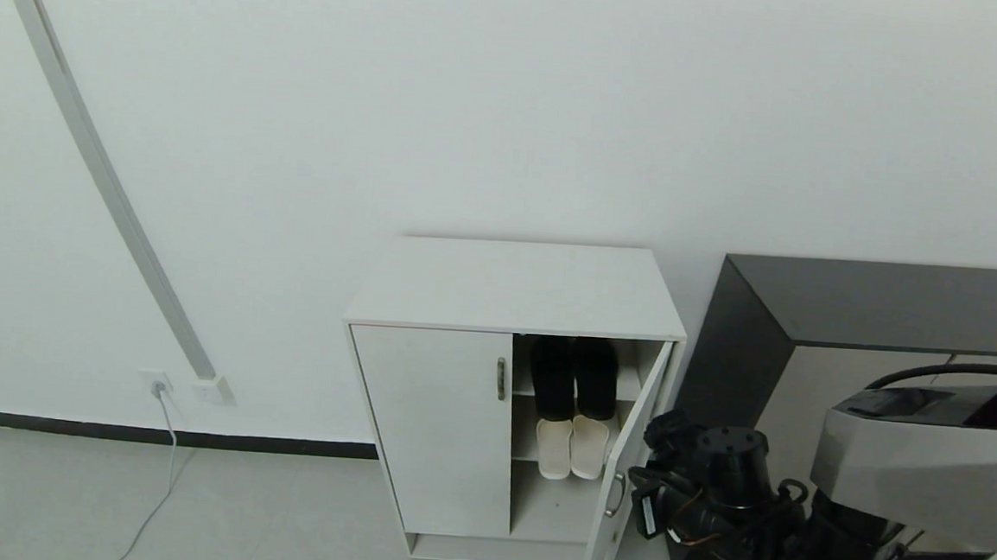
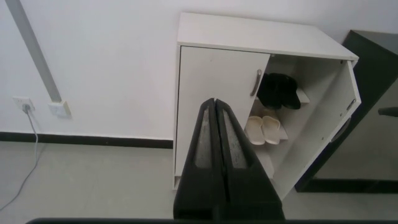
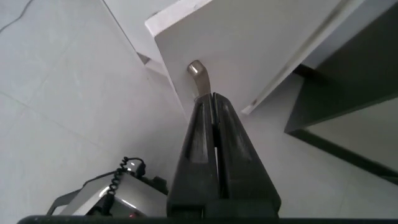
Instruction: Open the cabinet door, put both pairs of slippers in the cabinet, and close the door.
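Note:
The white cabinet [image 1: 515, 285] stands against the wall with its left door [image 1: 433, 423] closed and its right door [image 1: 634, 448] swung open. Inside, a black pair of slippers [image 1: 575, 376] lies on the upper shelf and a white pair of slippers [image 1: 572, 447] on the shelf below. In the right wrist view, my right gripper [image 3: 214, 97] is shut, its tips just under the open door's metal handle [image 3: 198, 71]. My left gripper [image 2: 214, 102] is shut and empty, held back from the cabinet [image 2: 261, 31] and facing its closed door.
A dark low cabinet [image 1: 878, 303] stands right beside the open door. A wall socket with a cable [image 1: 159, 385] and a slanted wall duct [image 1: 98, 169] are to the left. Grey floor tiles lie open in front and left of the cabinet.

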### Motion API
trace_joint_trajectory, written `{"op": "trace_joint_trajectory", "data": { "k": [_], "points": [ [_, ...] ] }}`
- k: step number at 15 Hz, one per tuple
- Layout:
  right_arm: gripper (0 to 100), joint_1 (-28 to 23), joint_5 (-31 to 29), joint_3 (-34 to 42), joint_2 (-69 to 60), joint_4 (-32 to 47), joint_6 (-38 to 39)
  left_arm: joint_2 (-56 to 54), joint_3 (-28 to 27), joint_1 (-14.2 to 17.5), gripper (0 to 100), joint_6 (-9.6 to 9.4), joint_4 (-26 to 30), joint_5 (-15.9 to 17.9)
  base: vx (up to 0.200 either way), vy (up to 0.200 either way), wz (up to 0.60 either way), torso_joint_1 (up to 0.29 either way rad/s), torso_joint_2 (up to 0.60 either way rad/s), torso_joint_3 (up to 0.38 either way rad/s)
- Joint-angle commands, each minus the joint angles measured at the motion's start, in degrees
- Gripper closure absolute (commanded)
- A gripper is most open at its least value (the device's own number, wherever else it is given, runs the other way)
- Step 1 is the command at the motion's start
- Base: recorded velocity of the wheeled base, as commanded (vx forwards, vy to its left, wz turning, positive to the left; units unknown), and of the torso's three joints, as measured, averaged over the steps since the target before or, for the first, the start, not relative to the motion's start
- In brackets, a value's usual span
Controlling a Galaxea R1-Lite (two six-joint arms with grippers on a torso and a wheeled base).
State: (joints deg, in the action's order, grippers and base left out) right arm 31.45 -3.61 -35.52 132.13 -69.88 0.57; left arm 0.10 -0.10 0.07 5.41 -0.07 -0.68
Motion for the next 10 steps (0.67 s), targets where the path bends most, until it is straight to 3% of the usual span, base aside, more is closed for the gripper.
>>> {"op": "trace_joint_trajectory", "data": {
  "k": [1, 5, 7, 9, 10],
  "points": [
    [100, 0.8, 0.0, -8.33, 5.33, 2.11, -0.92, -0.01, 0.01, 0.01, 100, 0.04, -0.01, -0.11, 0.0, 0.0, 0.0, 0.0, 0.0, 0.0],
    [100, 3.27, 0.0, -13.61, 5.5, 0.88, 1.89, -0.01, 0.01, 0.01, 100, 0.04, -0.01, -0.11, 0.0, 0.0, 0.0, 0.0, 0.0, 0.0],
    [100, 3.35, 0.0, -13.43, 5.24, -7.2, 3.65, -0.01, 0.01, 0.01, 100, 0.04, -0.01, -0.11, 0.0, 0.0, 0.0, 0.0, 0.0, 0.0],
    [100, 4.67, 0.0, -6.93, 3.66, -20.12, 4.44, -0.1, 0.01, 0.01, 100, -0.4, -0.01, -0.81, 0.0, 0.0, 0.0, 0.0, 0.0, 0.0],
    [100, 5.11, 0.27, -3.24, 1.99, -20.12, 4.35, -0.1, 0.01, 0.01, 100, -0.4, -0.01, -1.08, 0.0, 0.0, 0.0, 0.0, 0.0, 0.0]
  ]
}}
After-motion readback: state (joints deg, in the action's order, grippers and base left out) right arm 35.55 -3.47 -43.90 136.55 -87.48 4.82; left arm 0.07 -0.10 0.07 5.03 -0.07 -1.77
